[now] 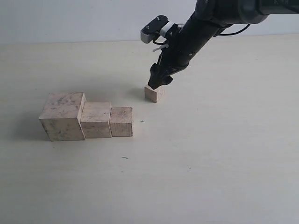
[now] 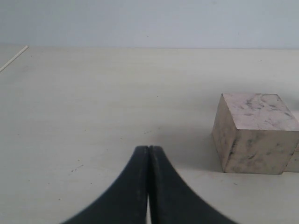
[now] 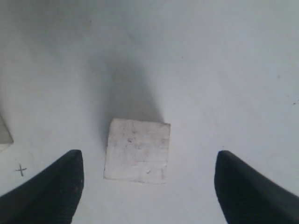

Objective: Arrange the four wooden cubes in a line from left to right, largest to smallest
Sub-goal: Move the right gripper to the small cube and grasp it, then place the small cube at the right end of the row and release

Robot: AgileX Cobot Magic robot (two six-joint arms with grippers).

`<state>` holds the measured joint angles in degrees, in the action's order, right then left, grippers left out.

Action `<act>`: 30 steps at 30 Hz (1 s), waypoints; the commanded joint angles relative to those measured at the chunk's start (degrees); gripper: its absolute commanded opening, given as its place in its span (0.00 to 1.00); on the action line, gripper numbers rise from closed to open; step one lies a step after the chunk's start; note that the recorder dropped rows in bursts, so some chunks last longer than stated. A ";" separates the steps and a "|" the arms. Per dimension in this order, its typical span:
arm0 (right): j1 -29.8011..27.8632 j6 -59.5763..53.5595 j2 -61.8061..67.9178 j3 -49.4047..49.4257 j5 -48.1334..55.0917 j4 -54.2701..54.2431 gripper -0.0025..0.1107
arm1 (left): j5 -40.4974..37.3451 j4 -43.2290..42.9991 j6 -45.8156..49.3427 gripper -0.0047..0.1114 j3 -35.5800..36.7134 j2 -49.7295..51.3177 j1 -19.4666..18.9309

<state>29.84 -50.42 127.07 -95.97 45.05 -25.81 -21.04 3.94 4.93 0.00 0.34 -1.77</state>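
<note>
Nearest: row of three cubes (image 1: 96,119), touching. Beyond it, smallest cube (image 1: 154,93) lies directly below right end effector (image 1: 160,84), spread astride it; left end effector (image 2: 148,156) pressed together.

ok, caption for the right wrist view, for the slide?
Open right gripper above the smallest wooden cube, cube between the jaws, not yet gripped.
</note>
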 commanded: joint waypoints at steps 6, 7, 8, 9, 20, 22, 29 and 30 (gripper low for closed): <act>-0.31 -0.80 3.87 -0.23 -1.79 -3.10 0.67 | 0.62 -0.13 -0.32 0.04 0.00 -0.34 -0.27; -0.31 -0.80 4.32 -0.23 -1.91 -2.97 0.67 | 0.62 -0.13 -0.32 0.04 0.00 -0.34 -0.27; -0.31 -0.80 4.56 -0.23 -1.91 -2.87 0.67 | 0.62 -0.13 -0.32 0.04 0.00 -0.34 -0.27; -0.31 -0.80 4.71 -0.23 -1.91 -2.76 0.66 | 0.62 -0.13 -0.32 0.04 0.00 -0.34 -0.27; -0.31 -0.59 -0.58 -0.23 10.19 2.00 0.02 | 0.62 -0.13 -0.32 0.04 0.00 -0.34 -0.27; -0.31 -0.59 -1.82 -0.23 11.18 3.59 0.02 | 0.62 -0.13 -0.32 0.04 0.00 -0.34 -0.27; -0.31 -11.96 -4.22 -0.13 18.56 -2.89 0.02 | 0.62 -0.13 -0.32 0.04 0.00 -0.34 -0.27; -0.31 -15.41 -4.22 0.70 18.70 -5.52 0.02 | 0.62 -0.13 -0.32 0.04 0.00 -0.34 -0.27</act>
<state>29.84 -57.60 123.41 -95.97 61.30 -26.08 -21.04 3.94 4.93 0.00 0.34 -1.77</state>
